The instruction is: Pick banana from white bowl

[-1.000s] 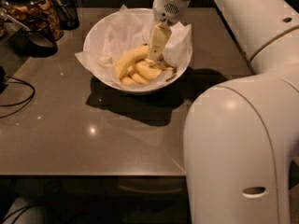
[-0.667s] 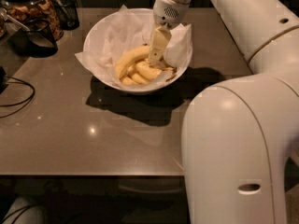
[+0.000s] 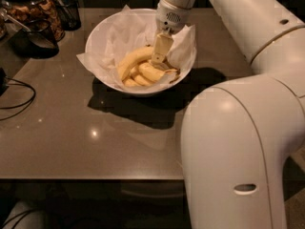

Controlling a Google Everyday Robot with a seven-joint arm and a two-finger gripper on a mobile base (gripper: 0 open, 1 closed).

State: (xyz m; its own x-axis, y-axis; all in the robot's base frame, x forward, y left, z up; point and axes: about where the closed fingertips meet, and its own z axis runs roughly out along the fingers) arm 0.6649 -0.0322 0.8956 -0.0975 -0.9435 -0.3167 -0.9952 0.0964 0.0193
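Reaching down from the 1 o'clock rim of the white bowl (image 3: 143, 90), the gripper (image 3: 157, 60) hangs low over the banana (image 3: 131, 61), which lies paper-cushioned at the bowl's centre, likely aligned for grasping, though whether it grips anything I cannot tell.

My end effector (image 3: 158, 61) hangs inside the white bowl (image 3: 102, 37), near the far edge of the worktop (image 3: 95, 142), with its tip down at the banana (image 3: 133, 58). The bowl's rim and the crumpled paper (image 3: 183, 51) rising on the right hem it in, and smaller bananas (image 3: 143, 75) crowd just beside it. Straight up is open. Dark jars (image 3: 33, 8) stand at the far left corner, and a cable (image 3: 19, 99) lies by the left edge. My own arm (image 3: 238, 142) fills the near right corner.
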